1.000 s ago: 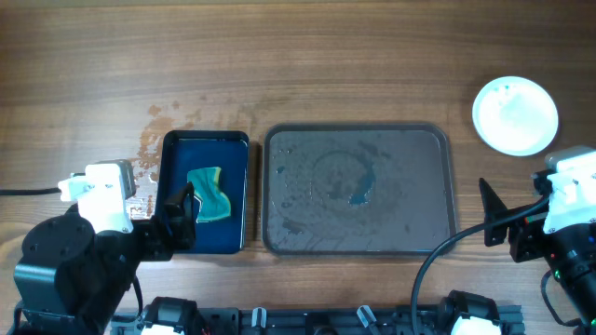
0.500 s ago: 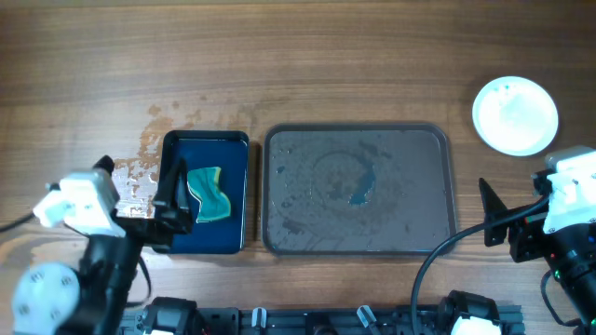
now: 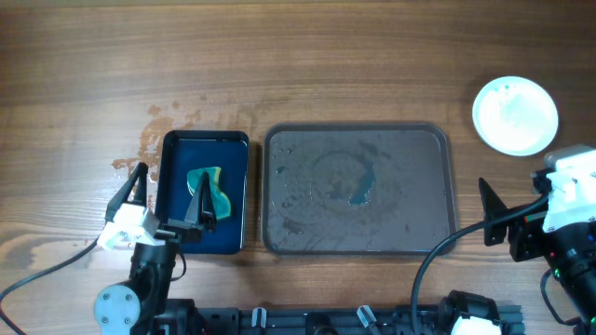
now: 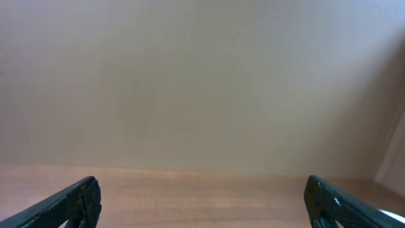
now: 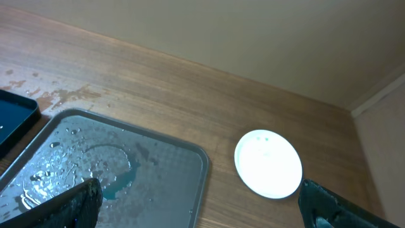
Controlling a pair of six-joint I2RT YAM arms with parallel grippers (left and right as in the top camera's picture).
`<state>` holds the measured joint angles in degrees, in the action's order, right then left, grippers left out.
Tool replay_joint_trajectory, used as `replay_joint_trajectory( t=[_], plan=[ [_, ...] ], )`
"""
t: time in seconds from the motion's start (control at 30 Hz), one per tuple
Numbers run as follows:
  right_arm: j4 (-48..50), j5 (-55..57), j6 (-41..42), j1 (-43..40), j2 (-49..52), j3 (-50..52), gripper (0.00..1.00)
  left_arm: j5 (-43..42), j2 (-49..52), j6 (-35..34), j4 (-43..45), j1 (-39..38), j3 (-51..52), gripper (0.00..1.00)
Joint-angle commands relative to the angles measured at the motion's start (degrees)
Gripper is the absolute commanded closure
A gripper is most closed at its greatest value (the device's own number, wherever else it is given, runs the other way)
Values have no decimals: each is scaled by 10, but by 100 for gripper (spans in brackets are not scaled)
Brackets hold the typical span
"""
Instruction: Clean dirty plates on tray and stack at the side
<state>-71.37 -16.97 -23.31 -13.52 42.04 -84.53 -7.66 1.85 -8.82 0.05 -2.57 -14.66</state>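
Overhead downward, right wrist oblique; shared tray [image 3: 419, 167]

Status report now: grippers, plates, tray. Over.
Left gripper, right gripper: jaws open, empty. One plate beside tray, none on it. Sponge in basin. Nothing in the way.

The plate is plain white. The tray [image 3: 419, 158] is dark brown-grey, speckled with shiny droplets, with a teal-blue smear [image 3: 361, 186] in its middle. The basin [image 3: 205, 138] is glossy dark blue, and the sponge [image 3: 210, 191] is teal with a yellow edge. The table [image 3: 298, 65] is brown wood grain. My fingers [image 4: 73, 202] are black.
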Motion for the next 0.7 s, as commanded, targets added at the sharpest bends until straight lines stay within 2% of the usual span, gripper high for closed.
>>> replay_joint_trajectory(
  t=[0.0,0.3,0.57,0.67],
  plan=[
    [1,-11,-7,2,2,3,0,-9,-17,7,28,6,30,0],
    [1,-11,-7,2,2,3,0,-12,-17,7,161,28,119,0],
    [1,-11,-7,2,2,3,0,-31,-17,7,171,64,143,0],
    [1,-11,-7,2,2,3,0,-30,-17,7,109,65,143,0]
  ],
)
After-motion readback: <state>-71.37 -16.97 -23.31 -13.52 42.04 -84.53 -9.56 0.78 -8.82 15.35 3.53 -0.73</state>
